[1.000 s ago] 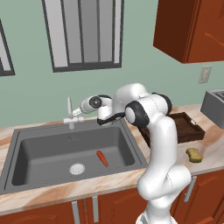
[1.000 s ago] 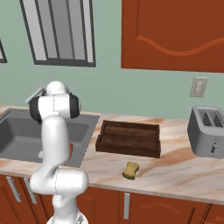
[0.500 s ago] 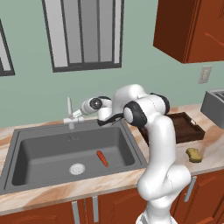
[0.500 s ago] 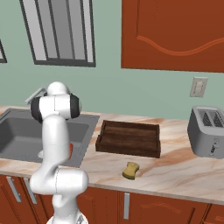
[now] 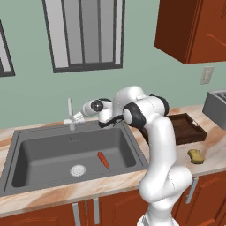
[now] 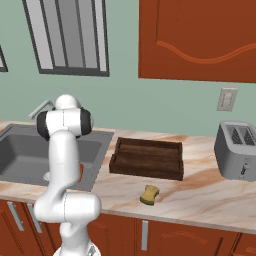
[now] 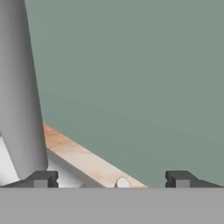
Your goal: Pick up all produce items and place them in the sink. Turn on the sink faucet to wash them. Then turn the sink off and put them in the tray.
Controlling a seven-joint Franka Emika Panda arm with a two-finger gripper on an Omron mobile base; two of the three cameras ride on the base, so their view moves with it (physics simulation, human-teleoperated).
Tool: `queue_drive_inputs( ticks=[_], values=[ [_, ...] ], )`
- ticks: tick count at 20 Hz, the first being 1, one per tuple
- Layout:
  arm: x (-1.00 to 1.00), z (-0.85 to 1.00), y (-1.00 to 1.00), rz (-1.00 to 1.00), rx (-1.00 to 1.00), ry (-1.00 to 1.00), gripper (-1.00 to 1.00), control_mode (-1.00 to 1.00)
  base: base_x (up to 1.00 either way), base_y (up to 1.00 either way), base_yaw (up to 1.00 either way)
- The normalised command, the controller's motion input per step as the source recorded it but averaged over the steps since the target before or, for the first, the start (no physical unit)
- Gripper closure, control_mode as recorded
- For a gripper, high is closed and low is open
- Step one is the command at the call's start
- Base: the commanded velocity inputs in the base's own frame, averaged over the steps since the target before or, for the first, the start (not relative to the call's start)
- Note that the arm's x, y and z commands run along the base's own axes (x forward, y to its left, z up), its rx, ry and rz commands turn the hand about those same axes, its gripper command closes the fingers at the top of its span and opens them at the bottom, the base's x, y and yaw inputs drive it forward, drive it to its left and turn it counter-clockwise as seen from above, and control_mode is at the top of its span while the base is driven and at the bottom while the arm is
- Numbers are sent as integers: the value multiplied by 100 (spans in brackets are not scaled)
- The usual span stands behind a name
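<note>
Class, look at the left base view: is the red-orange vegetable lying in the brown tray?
No. The red-orange vegetable lies on the floor of the sink, right of the drain, while the tray sits apart on the counter.

Both base views overlook the sink [image 5: 26, 150]; hand view faces wall.

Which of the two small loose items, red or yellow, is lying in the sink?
The red carrot-like vegetable, on the sink floor right of the drain; the yellow sponge lies on the counter.
</note>
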Motion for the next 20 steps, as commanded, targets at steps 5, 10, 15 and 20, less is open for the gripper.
queue_drive_inputs(
  ticks=[5, 10, 15, 20],
  values=[
    [1, -12, 2, 2, 0, 0, 100, -100, 0, 0, 0],
    [0, -5, 2, 2, 0, 0, 100, -100, 0, 0, 0],
    [0, 0, 0, 0, 0, 0, 100, -100, 0, 0, 0],
    [0, 0, 0, 0, 0, 0, 100, -100, 0, 0, 0]
  ],
)
